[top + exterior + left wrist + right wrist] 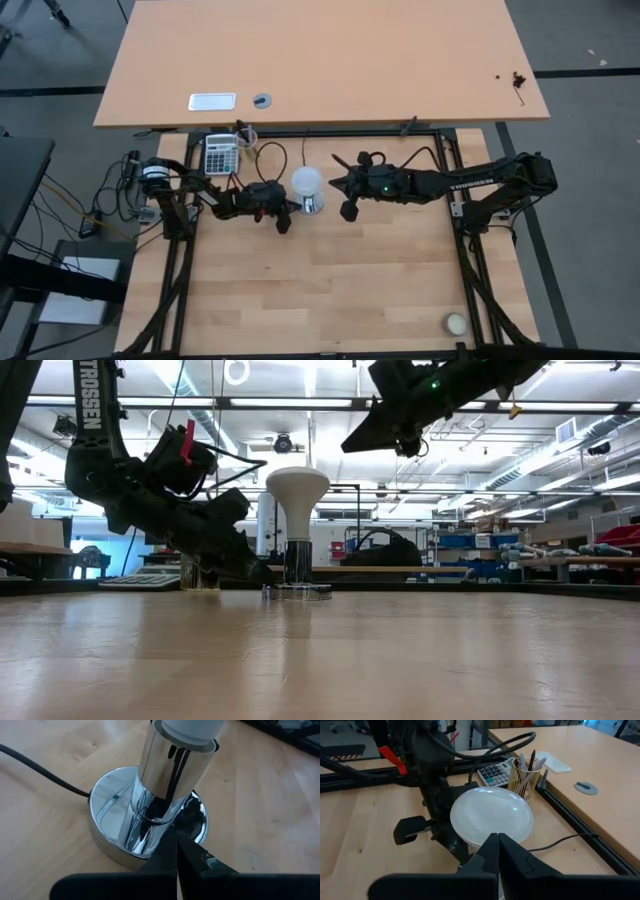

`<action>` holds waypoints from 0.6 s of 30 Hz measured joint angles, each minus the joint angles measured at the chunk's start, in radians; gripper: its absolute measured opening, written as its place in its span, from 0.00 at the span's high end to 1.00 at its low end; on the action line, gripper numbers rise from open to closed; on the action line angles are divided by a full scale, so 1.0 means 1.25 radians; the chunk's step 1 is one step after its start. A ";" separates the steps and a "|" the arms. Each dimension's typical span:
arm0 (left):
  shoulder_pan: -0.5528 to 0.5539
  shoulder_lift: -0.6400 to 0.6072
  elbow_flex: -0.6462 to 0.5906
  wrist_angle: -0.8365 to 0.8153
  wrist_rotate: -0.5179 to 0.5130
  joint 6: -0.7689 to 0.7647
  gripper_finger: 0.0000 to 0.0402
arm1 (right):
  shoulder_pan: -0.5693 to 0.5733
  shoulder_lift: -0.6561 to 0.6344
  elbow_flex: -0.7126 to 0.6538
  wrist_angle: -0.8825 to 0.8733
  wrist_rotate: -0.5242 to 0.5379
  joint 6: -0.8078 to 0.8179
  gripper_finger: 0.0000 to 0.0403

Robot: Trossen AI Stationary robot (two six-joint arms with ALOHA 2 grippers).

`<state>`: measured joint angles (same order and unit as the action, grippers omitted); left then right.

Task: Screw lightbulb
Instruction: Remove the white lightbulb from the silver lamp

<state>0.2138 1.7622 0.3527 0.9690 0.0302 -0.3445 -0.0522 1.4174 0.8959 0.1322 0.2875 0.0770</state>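
Note:
The white frosted lightbulb (297, 484) stands upright, its base down in the chrome stem (167, 775) of the round silver socket disc (112, 800), which rests flat on the table. My left gripper (177, 839) is shut, low at the disc's left side, which also shows in the low view (264, 574). My right gripper (350, 444) is shut and empty, raised above and to the right of the bulb's globe (492, 815), clear of it. My left gripper has its shut fingertips (186, 845) set against the top of the silver disc (192, 822), close beside the stem. It comes slanting down from the table's left. The disc lies flat on the table with the bulb upright on it.
A black cord (45, 770) runs from the disc. A calculator (220, 153) and a pen cup (245, 137) stand at the far left. A small cream ball (456, 323) lies at the near right corner. The far table holds a white tray (212, 101).

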 joint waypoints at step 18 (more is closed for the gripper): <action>-0.011 -0.001 0.001 0.007 0.022 0.015 1.00 | 0.003 0.001 0.000 0.000 0.000 -0.008 0.98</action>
<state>0.2001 1.7614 0.3534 0.9775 0.0578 -0.3264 -0.0483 1.4181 0.8959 0.1319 0.2874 0.0673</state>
